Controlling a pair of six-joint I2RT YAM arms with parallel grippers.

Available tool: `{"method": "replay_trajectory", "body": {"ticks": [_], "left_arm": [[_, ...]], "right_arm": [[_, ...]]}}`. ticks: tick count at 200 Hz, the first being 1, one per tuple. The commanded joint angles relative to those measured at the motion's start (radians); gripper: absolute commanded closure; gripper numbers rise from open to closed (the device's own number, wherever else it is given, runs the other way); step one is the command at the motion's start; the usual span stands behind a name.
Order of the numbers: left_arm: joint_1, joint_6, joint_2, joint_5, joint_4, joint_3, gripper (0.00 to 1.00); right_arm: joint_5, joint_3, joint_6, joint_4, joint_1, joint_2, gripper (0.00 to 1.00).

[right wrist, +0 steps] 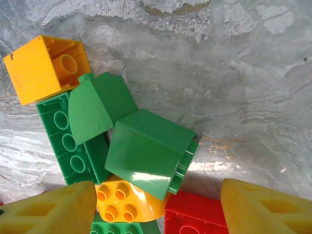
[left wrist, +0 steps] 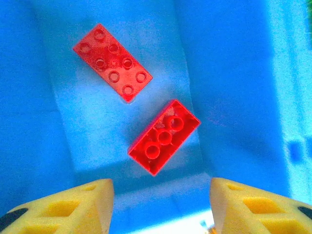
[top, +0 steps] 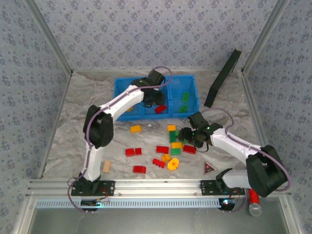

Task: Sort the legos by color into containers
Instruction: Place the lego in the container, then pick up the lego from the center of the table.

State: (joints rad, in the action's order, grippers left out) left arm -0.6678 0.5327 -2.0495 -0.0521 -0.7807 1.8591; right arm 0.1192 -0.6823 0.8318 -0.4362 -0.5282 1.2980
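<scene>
The yellow fingers (left wrist: 73, 207) of the left pincer (left wrist: 161, 189) sit closest to its wrist lens, spread apart with nothing between them. Below them, on the floor of the middle compartment of the blue bin (left wrist: 234, 73), lie two red bricks, apart from each other. One is studs up (left wrist: 113, 62); the other (left wrist: 164, 137) is on its back, hollow side showing. From above, this pincer (top: 155, 100) hangs over the bin (top: 119, 84), whose right compartment holds green bricks (top: 184, 103).

The right pincer (top: 187, 134) is open too, low over a cluster near the middle of the counter (top: 73, 112). In its wrist view its fingers (right wrist: 48, 209) flank a heap. A big green brick (right wrist: 148, 151) lies tilted on an orange rounded brick (right wrist: 122, 201) and touches a green sloped brick (right wrist: 100, 107). The sloped brick rests on a long green brick (right wrist: 73, 148). An orange cube (right wrist: 46, 68) touches the far end, and a red brick (right wrist: 195, 217) lies just beside the right finger.

The red drop looks done, so the left pincer should rise straight up, clear of the walls, before swinging away. For the right pincer, the big green brick seems the best pick, since it lies on top. The wrist should turn so the pads meet its flat sides and bracket that brick alone, not the orange or red one beneath. Because it is tilted, it may pivot as the pads close, so a slow, firm close and a straight lift should keep the sloped brick from being dragged. It belongs in the right compartment, next to where the left arm hangs, so that arm should clear out first.
</scene>
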Motion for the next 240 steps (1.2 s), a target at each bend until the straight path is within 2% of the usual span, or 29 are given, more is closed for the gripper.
{"method": "replay_trajectory", "body": {"ticks": [1,43,101,183,222,240], "left_arm": [[-0.002,-0.025,0.11,-0.01,0.021,-0.064,0.45],[0.001,-0.017,0.258,-0.05,0.036,-0.212,0.44],[0.015,-0.008,0.362,-0.067,0.022,-0.325,0.43],[0.016,-0.013,0.447,-0.077,-0.006,-0.454,0.43],[0.018,-0.013,0.458,-0.077,-0.009,-0.479,0.43],[0.019,-0.017,0.458,-0.075,-0.015,-0.483,0.42]], "right_arm": [[0.018,-0.031,-0.021,0.027,0.002,0.035,0.31],[0.007,-0.032,-0.027,0.042,0.001,0.091,0.34],[-0.023,-0.04,-0.043,0.044,0.007,0.145,0.37],[-0.036,-0.057,-0.097,0.027,0.026,0.181,0.53],[-0.049,-0.082,-0.16,0.016,0.037,0.198,0.58],[-0.059,-0.106,-0.19,-0.003,0.038,0.214,0.64]]}}
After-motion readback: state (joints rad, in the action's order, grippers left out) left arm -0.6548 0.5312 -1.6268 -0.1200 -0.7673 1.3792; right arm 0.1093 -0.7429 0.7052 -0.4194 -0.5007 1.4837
